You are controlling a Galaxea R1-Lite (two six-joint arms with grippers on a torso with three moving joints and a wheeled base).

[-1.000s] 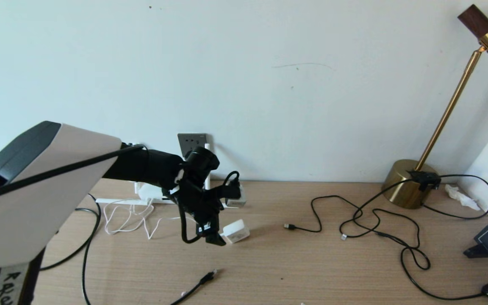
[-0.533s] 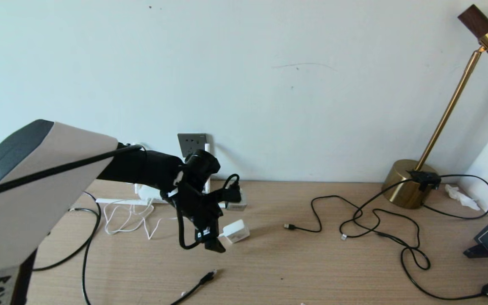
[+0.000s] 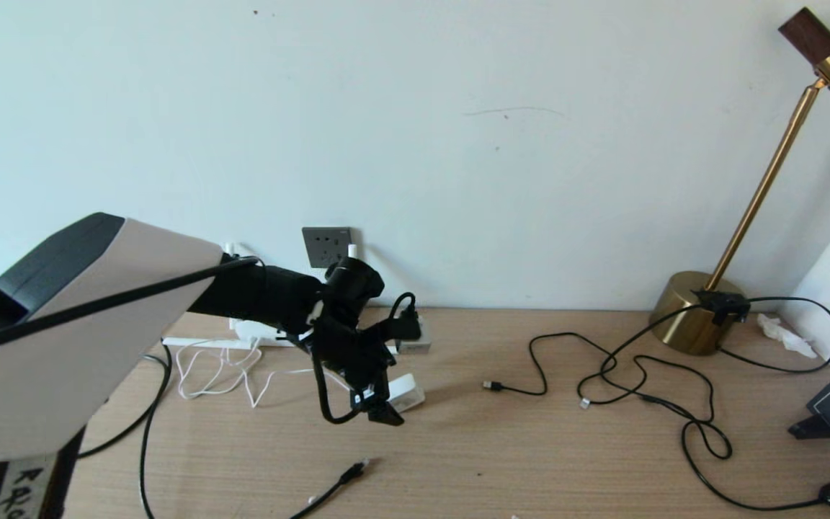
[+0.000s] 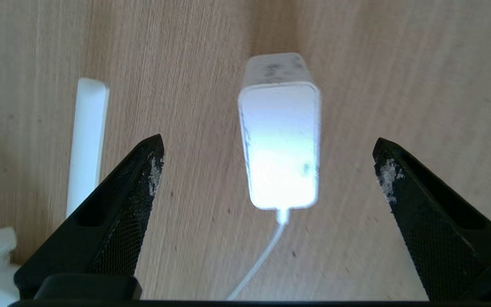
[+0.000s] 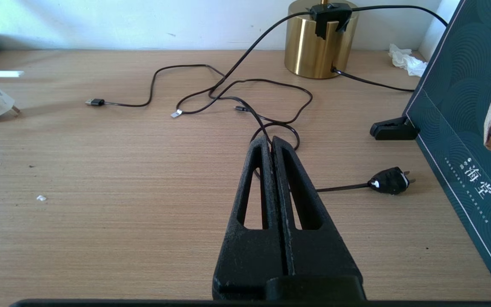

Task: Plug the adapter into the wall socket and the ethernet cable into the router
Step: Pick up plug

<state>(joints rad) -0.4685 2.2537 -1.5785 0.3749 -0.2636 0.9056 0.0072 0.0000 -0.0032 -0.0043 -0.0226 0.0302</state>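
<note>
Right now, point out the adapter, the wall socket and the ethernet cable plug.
adapter point(image 4: 279, 145), left wrist view, its top face.
wall socket point(image 3: 325, 247), head view, plate's middle.
ethernet cable point(image 3: 352, 473), head view, black boot by plug.

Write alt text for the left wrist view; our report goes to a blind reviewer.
The left gripper hangs open over a wooden desk, its two black fingers standing on either side of the white adapter without touching it. The adapter lies flat, its thin white cord trailing toward the camera. A white stick antenna lies beside one finger.
</note>
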